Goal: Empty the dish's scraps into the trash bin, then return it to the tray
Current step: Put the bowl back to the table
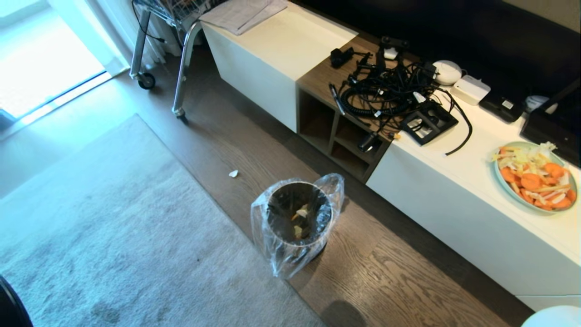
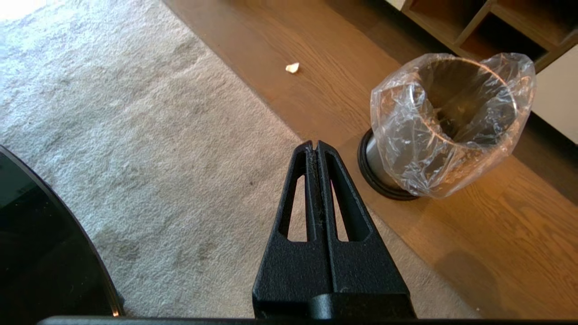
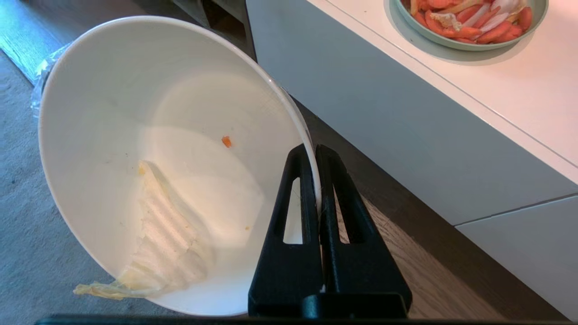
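Note:
My right gripper [image 3: 312, 151] is shut on the rim of the dish [image 3: 135, 113], a glossy white deep bowl held tilted above the floor. A pale cabbage leaf scrap [image 3: 167, 243] clings to the dish's inner wall and hangs over its rim, and a tiny orange bit [image 3: 226, 141] sticks higher up. The dish's edge [image 1: 553, 318] shows at the head view's bottom right corner. The trash bin [image 1: 272, 236], bag-lined, stands on the wood floor with scraps [image 1: 300, 213] inside. My left gripper [image 2: 314, 145] is shut and empty, near the trash bin [image 2: 406, 135]. The tray is out of view.
A pale-green plate of orange slices [image 1: 535, 177] sits on the low white cabinet [image 1: 454, 200], past a tangle of black cables [image 1: 386, 91]. A pale scrap [image 1: 233, 173] lies on the floor beside the grey rug [image 1: 91, 227]. A cart's wheel [image 1: 146, 81] stands far left.

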`<state>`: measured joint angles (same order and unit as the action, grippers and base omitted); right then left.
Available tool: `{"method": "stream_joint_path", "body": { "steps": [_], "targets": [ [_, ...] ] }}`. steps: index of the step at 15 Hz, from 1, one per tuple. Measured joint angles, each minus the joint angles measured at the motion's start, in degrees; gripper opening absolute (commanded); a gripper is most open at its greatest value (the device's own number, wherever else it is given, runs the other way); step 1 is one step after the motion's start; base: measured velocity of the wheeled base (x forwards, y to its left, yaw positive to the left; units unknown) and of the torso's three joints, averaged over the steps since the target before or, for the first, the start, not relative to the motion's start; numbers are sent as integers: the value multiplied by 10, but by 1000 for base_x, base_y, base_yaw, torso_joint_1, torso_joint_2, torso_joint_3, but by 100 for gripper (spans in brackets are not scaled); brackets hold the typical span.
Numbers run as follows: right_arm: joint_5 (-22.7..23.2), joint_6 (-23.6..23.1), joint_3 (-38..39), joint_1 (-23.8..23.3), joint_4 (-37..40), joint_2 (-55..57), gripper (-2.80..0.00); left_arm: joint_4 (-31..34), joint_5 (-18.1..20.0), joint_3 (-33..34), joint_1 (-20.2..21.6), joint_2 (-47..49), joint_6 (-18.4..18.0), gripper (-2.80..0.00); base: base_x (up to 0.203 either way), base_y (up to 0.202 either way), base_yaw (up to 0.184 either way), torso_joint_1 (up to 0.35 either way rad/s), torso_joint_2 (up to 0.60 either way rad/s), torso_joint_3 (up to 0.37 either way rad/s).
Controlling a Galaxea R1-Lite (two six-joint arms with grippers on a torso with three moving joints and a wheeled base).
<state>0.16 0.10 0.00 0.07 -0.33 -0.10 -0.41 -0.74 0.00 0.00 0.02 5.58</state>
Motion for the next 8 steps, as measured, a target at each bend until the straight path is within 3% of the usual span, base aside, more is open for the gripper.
{"method": "stream_joint_path", "body": {
  "steps": [8],
  "targets": [
    [0,0,0,0,0,0,-280,0,0,0,0,0,1,-280,0,0,0,4,2,204]
  ]
}}
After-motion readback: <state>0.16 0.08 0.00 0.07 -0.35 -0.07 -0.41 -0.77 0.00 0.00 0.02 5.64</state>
